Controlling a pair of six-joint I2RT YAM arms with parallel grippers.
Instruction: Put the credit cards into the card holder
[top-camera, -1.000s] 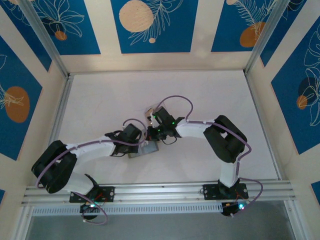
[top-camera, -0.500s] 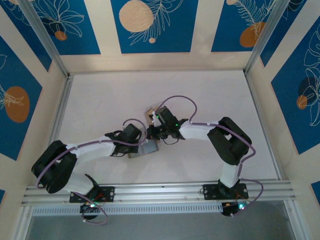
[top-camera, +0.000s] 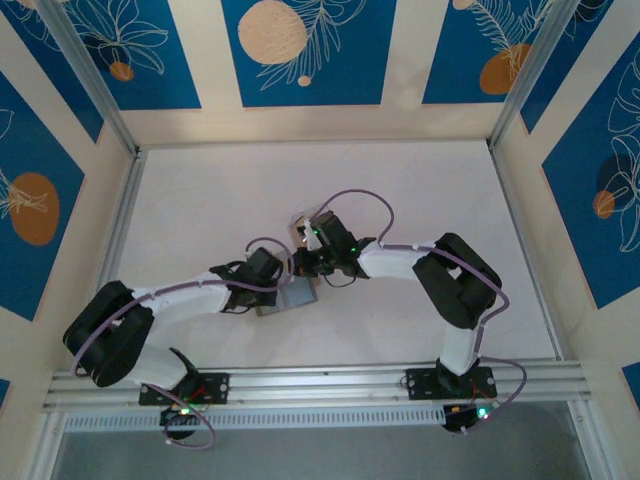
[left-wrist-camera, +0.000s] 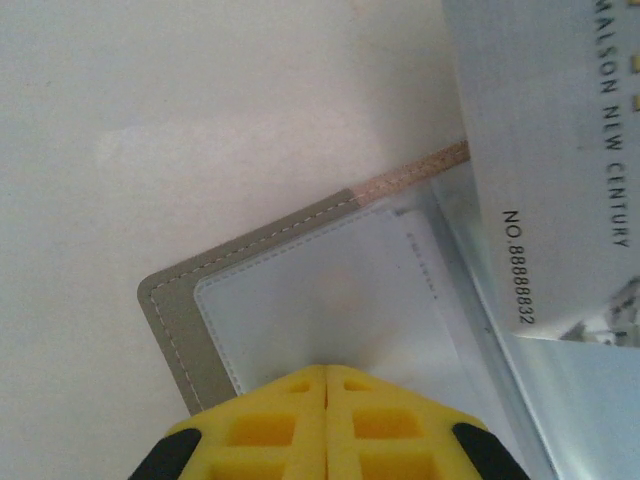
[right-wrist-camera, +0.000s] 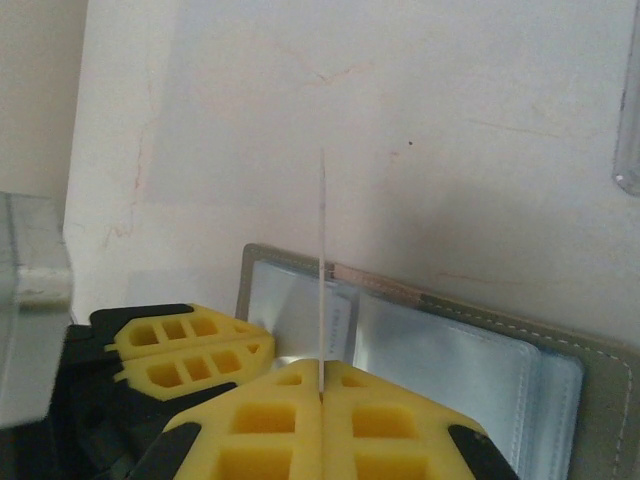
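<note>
Gripping a credit card edge-on between closed jaws, the right gripper holds it upright above the open card holder. We see the left gripper closed on nothing, its tips against the holder's clear pocket. The holder lies flat on the white table, mid-table between both arms.

Credit card above card holder

Over the last second I see my right arm lift a little, carrying the right jaws and their credit card slightly upward, elbow drifting slightly right.
</note>
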